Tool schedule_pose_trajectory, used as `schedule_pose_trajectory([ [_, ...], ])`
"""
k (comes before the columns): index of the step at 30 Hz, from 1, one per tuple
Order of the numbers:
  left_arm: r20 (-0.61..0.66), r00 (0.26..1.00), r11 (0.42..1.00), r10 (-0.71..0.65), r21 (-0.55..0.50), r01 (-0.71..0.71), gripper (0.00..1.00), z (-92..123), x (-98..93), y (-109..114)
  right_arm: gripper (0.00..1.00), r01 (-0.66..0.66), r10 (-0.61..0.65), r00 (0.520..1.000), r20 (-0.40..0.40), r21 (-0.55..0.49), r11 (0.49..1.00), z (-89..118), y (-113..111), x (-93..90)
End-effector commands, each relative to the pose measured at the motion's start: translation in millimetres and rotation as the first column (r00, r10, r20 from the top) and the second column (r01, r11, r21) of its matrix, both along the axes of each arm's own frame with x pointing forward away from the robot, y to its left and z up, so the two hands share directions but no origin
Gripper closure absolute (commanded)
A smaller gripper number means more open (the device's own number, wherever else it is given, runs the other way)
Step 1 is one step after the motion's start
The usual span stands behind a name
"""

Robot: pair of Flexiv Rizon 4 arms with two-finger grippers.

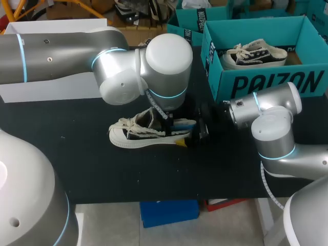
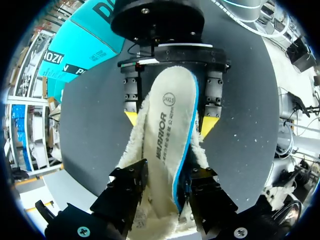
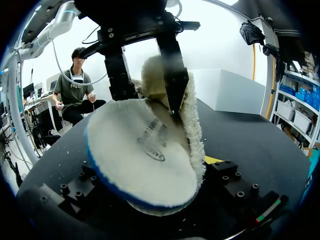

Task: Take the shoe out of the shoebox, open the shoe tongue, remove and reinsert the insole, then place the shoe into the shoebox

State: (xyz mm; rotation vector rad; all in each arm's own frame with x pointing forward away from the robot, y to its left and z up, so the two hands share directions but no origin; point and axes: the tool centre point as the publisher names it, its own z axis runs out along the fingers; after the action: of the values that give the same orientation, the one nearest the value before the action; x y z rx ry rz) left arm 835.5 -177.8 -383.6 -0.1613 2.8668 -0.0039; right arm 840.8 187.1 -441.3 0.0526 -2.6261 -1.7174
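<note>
The shoe [image 1: 136, 134] lies on its sole at the centre of the dark surface [image 1: 77, 164], outside the teal shoebox [image 1: 266, 82] at upper right, which contains a second sneaker [image 1: 256, 55]. The left pincer [image 2: 167, 200] is clamped across the insole [image 2: 167, 145], whose heel end projects from the fleece-lined shoe. The right pincer [image 2: 169, 120] grips the shoe's heel from both sides.

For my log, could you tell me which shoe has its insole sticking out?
The shoe on the black table, with its insole sticking out; the other shoe sits in the teal shoebox.
</note>
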Motion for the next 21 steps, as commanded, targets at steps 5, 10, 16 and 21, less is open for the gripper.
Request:
schedule_pose_trajectory([
  [5, 0.007, 0.997, 0.997, -0.076, -0.021, 0.076, 0.66, 0, -2.0, -22, 1.0, 0.001, -0.001, 1.0, 0.0, -0.001, 1.0, -2, 0, 0.3],
  [10, 0.001, 0.996, 0.996, -0.089, -0.027, 0.089, 0.69, -5, -0.4, -31, 1.0, 0.001, -0.001, 1.0, 0.0, -0.001, 1.0, -2, 0, 0.3],
  [16, -0.001, 0.995, 0.995, -0.098, -0.037, 0.098, 0.79, -7, 0.7, -36, 1.0, 0.001, -0.001, 1.0, 0.0, -0.001, 1.0, -2, 0, 0.3],
  [21, 0.003, 0.994, 0.993, -0.108, -0.043, 0.108, 1.0, -7, 1.2, -39, 1.0, 0.001, -0.001, 1.0, 0.0, -0.001, 1.0, -2, 0, 0.3],
])
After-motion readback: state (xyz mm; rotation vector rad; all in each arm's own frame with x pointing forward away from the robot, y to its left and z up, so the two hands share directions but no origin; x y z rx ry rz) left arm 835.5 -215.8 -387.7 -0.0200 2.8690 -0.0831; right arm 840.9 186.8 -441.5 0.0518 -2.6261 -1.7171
